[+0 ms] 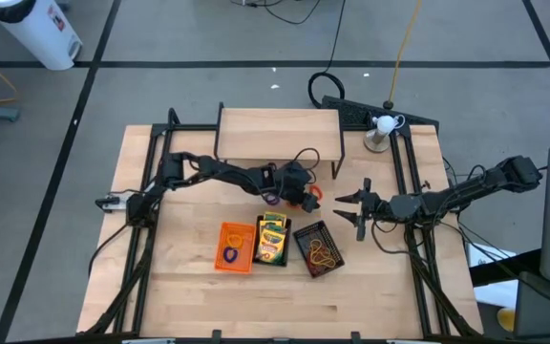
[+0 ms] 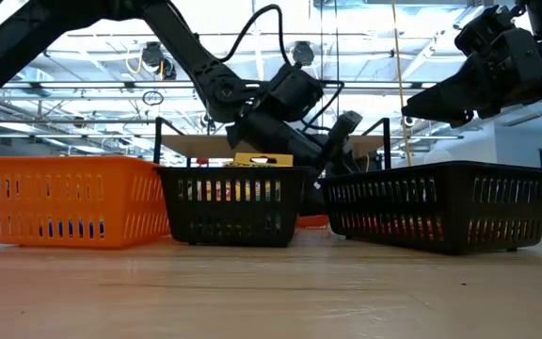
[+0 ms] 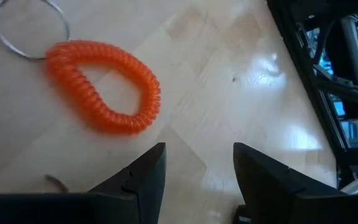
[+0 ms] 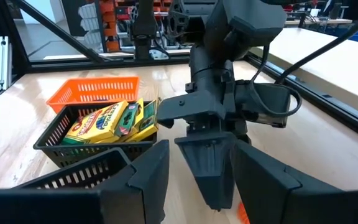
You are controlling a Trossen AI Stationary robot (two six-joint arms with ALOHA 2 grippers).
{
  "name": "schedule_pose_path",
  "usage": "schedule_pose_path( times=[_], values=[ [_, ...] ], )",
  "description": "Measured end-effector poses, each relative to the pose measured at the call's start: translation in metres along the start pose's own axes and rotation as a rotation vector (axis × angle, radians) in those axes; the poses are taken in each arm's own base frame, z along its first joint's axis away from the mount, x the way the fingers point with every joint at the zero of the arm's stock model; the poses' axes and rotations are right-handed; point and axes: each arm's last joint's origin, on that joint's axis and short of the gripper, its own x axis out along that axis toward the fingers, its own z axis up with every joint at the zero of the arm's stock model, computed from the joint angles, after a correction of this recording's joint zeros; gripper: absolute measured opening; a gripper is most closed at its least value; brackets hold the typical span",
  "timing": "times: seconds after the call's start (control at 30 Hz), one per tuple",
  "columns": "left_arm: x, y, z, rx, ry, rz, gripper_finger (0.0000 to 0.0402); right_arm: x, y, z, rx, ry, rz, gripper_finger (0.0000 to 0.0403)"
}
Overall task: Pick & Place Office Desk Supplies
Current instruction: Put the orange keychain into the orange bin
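Observation:
An orange coiled loop [image 3: 101, 84] with a thin metal ring lies flat on the wood, just far of the trays [image 1: 313, 195]. My left gripper [image 3: 197, 168] hovers part open just near and left of it, touching nothing. Three mesh trays stand in a row: the orange tray [image 1: 235, 247] holds rubber bands, the middle black tray [image 1: 273, 239] holds yellow-and-green crayon boxes [image 4: 110, 121], and the right black tray [image 1: 318, 250] holds more rubber-band loops. My right gripper [image 1: 353, 207] waits part open to the right of the trays, pointing at the left gripper.
A raised wooden shelf [image 1: 278, 134] stands at the table's far side, with a white object on a round base [image 1: 382, 126] to its right. Black frame rails [image 1: 407, 182] run along both sides. Bare wood [image 1: 275, 306] lies near of the trays.

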Motion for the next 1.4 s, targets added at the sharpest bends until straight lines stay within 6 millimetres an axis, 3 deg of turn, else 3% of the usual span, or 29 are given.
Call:
schedule_pose_path(
  times=[0.4,0.57,0.73,1.4],
  values=[
    [-0.034,-0.032,0.015,0.212,-0.011,-0.018,0.0186,0.000,0.000,0.000,-0.005,0.002,-0.001,0.0161],
    [-0.038,-0.016,0.001,0.228,0.125,0.180,0.0186,0.000,0.000,0.000,-0.005,0.001,-0.001,0.0160],
    [-0.042,-0.011,-0.003,0.259,0.160,0.269,0.0186,0.000,0.000,0.000,-0.005,0.001,-0.001,0.0161],
    [-0.040,-0.013,0.004,0.227,0.010,0.331,0.0186,0.000,0.000,0.000,-0.013,0.000,-0.004,0.0161]
  ],
)
